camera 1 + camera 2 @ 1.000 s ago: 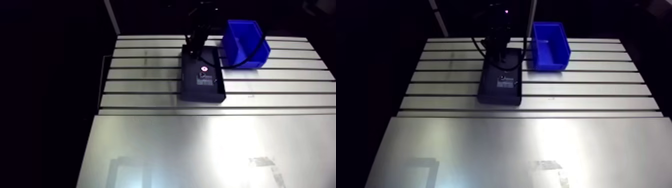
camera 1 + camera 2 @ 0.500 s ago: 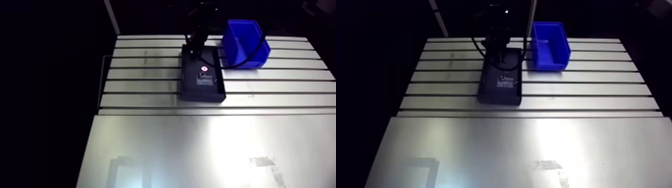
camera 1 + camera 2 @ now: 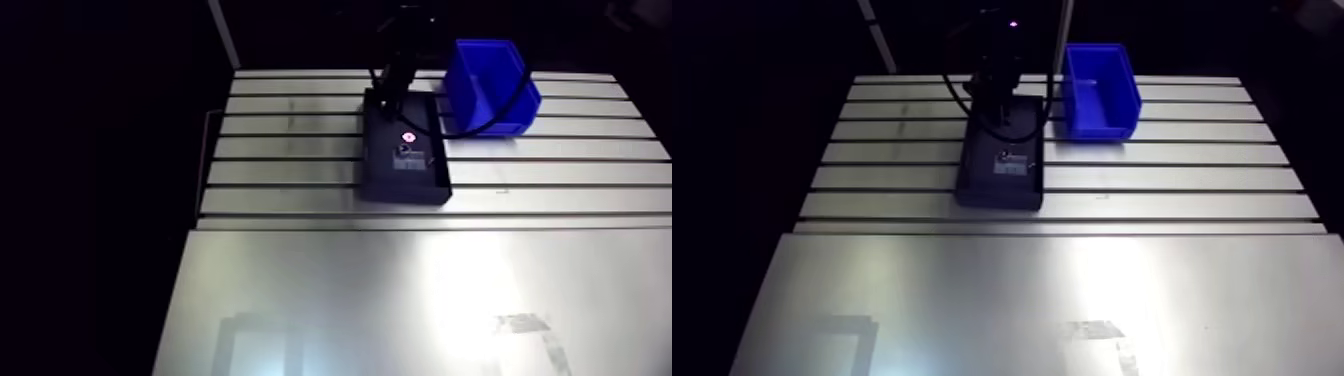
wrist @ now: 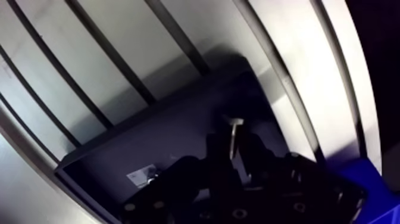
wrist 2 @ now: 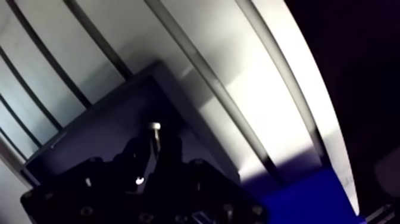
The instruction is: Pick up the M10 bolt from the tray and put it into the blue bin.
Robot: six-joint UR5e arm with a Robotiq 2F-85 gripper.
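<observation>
1. The gripper (image 4: 233,148) hangs over the far end of the black tray (image 3: 385,182), which lies across the slots in the far half of the bench (image 3: 400,300).
2. The fingers (image 4: 213,152) are clenched on the M10 bolt (image 4: 233,134). Its shank is pinched between them, and its head juts out past their tips toward the tray floor. I cannot tell whether the head is clear of that floor.
3. Very little has changed since just before. In the arm view the gripper sits at the same spot over the tray's far end, and neither the tray nor the bin has shifted.
4. I take this to mean the grasp is made but the carry has not begun. Any lift so far is slight.
5. The blue bin (image 3: 495,112) stands just beside the tray's far right corner, near the bench's far edge, so the transfer is short.
6. The next move likely calls for a rise clear of the tray wall, then a sideways shift over the bin. Pinched on its shank, the bolt could pivot during that move.
</observation>
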